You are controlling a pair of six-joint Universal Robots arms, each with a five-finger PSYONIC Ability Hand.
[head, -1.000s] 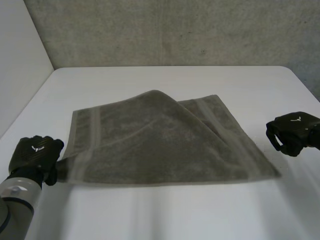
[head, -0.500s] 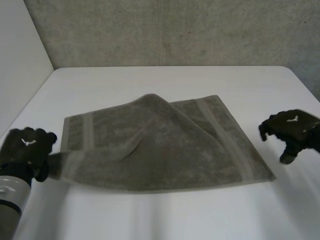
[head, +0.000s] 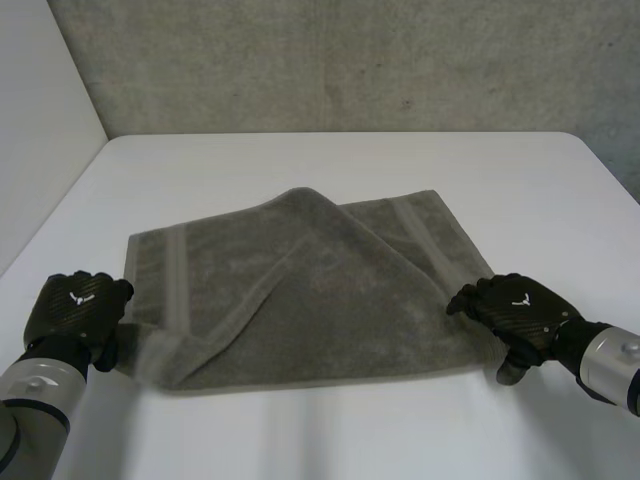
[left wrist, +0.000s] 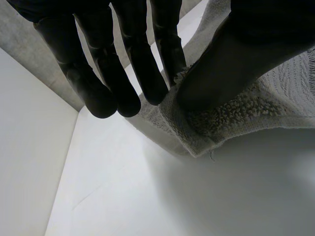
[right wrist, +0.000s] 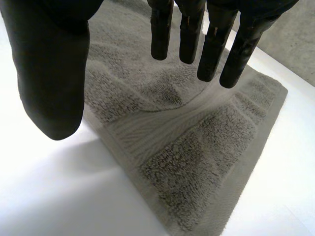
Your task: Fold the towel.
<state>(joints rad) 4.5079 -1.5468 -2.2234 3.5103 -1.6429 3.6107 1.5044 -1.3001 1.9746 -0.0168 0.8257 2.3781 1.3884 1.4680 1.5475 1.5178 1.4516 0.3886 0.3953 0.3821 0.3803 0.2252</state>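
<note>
White table, left hand apparently pinching towel

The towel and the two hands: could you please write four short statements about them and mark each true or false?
1. The grey towel lies on the white table. True.
2. The right hand grips the towel with curled fingers. False: its fingers are straight, over the towel's near corner, holding nothing.
3. The left hand pinches a towel corner between thumb and fingers. True.
4. The towel lies flat in one layer. False: one part is folded over the rest.
</note>
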